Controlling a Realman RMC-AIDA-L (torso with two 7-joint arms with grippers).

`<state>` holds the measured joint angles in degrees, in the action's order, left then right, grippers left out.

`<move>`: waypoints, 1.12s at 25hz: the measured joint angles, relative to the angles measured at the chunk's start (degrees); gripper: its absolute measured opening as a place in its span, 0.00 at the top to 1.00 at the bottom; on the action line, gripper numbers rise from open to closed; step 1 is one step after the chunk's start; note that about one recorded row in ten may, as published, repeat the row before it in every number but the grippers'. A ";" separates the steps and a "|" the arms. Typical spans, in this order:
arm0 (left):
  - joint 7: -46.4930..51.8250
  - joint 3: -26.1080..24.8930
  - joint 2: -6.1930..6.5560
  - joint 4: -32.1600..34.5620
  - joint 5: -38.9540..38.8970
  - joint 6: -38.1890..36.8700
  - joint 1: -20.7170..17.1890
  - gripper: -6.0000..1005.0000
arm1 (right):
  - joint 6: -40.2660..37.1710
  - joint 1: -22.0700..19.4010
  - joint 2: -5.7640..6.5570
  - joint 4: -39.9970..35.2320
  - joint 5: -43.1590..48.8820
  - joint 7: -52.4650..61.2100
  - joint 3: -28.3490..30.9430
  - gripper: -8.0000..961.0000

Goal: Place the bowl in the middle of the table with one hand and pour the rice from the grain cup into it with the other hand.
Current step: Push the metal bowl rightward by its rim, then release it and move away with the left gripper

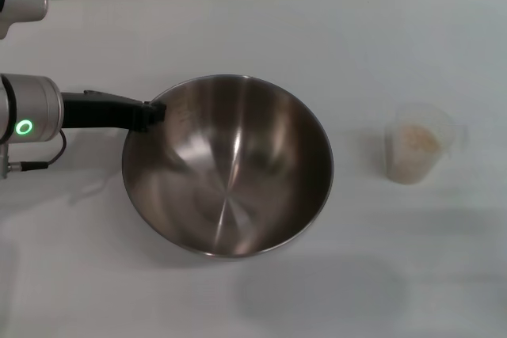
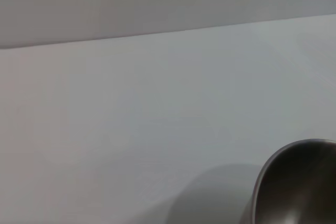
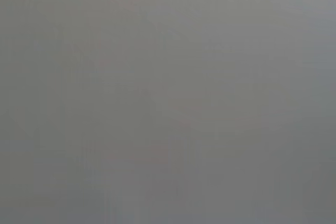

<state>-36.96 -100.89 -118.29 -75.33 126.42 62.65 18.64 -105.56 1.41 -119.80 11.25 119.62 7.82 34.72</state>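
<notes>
The big steel bowl (image 1: pixel 230 172) sits near the middle of the white table (image 1: pixel 317 29). My left gripper (image 1: pixel 154 112) reaches in from the left, its black fingers clamped on the bowl's left rim. A curved piece of the bowl (image 2: pixel 299 187) also shows in the left wrist view. The clear grain cup (image 1: pixel 417 152) stands upright to the right of the bowl, apart from it, with pale rice (image 1: pixel 415 140) inside. The right gripper is out of view, and the right wrist view shows only flat grey.
The left arm's silver wrist with a green light (image 1: pixel 25 127) lies along the table's left side. The table's far edge (image 2: pixel 157 34) meets a grey wall.
</notes>
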 joint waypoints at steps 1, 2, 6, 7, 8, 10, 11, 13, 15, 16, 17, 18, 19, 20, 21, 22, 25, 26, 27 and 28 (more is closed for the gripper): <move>-0.33 0.00 0.00 0.00 -0.03 0.01 0.10 0.95 | 0.00 0.00 0.00 0.00 0.00 0.00 0.00 0.16; -0.64 0.00 -0.04 0.01 -0.05 0.02 0.14 0.94 | 0.00 0.00 0.00 -0.02 0.00 0.00 0.00 0.16; -1.02 -0.01 -0.14 -0.38 -0.16 0.05 0.11 0.91 | 0.00 -0.02 0.00 -0.09 -0.03 0.00 0.00 0.16; -1.02 0.00 -0.14 -0.57 -0.21 0.06 0.09 0.90 | 0.00 -0.04 0.00 -0.09 -0.04 0.00 0.00 0.16; -1.03 0.00 -0.14 -0.74 -0.26 0.06 0.07 0.90 | 0.00 -0.09 0.00 -0.09 -0.06 0.00 0.00 0.16; -1.04 -0.01 -0.14 -0.96 -0.33 0.00 0.06 0.81 | 0.00 -0.19 0.00 -0.09 -0.13 0.00 0.00 0.16; -1.12 0.00 -0.13 -0.98 -0.33 -0.08 0.05 0.77 | 0.01 -0.22 0.00 -0.11 -0.14 0.00 0.00 0.16; -1.47 -0.01 -0.12 -1.06 -0.33 -0.17 0.01 0.68 | 0.00 -0.23 0.00 -0.14 -0.16 0.00 0.00 0.16; -1.98 0.00 -0.11 -1.25 -0.35 -0.14 0.03 0.60 | 0.00 -0.25 0.00 -0.15 -0.20 0.00 0.00 0.16; -2.23 -0.01 -0.08 -1.38 -0.40 -0.08 0.10 0.57 | 0.00 -0.25 0.00 -0.14 -0.22 0.00 0.00 0.16; -2.47 -0.01 -0.04 -1.62 -0.48 0.08 0.17 0.53 | 0.00 -0.26 0.00 -0.13 -0.24 0.00 0.00 0.16; -2.67 -0.03 0.01 -2.02 -0.67 0.27 0.27 0.49 | 0.00 -0.26 0.00 -0.12 -0.26 0.00 0.00 0.16; -2.86 -0.08 0.05 -2.65 -0.99 0.55 0.29 0.45 | 0.00 -0.27 0.00 -0.13 -0.28 0.00 0.00 0.16; -3.28 -0.23 0.09 -4.10 -1.92 1.49 0.32 0.41 | 0.01 -0.27 0.00 -0.15 -0.29 0.00 0.00 0.16; -3.28 -0.23 0.09 -4.10 -1.92 1.49 0.32 0.38 | 0.00 -0.27 0.00 -0.16 -0.32 0.00 0.00 0.16; -4.02 -0.46 0.09 -5.58 -3.30 2.77 0.33 0.34 | 0.00 -0.30 0.00 -0.17 -0.34 0.00 0.00 0.16; -5.39 -0.59 0.08 -7.00 -5.08 3.27 0.23 0.26 | 0.00 -0.35 0.00 -0.15 -0.37 0.00 0.00 0.16; -6.22 -0.65 0.05 -7.80 -6.00 3.24 0.07 0.25 | 0.00 -0.37 0.00 -0.13 -0.37 0.00 0.00 0.16; -7.11 -0.67 0.02 -8.60 -6.57 2.93 -0.19 0.23 | 0.00 -0.37 0.01 -0.13 -0.37 0.00 0.00 0.16; -8.51 -0.70 -0.06 -9.74 -7.26 2.05 -0.63 0.22 | 0.00 -0.36 0.03 -0.12 -0.37 0.00 0.00 0.17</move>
<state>-45.47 -101.59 -118.34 -85.07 119.16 64.70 18.01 -105.56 1.05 -119.77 11.13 119.25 7.82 34.72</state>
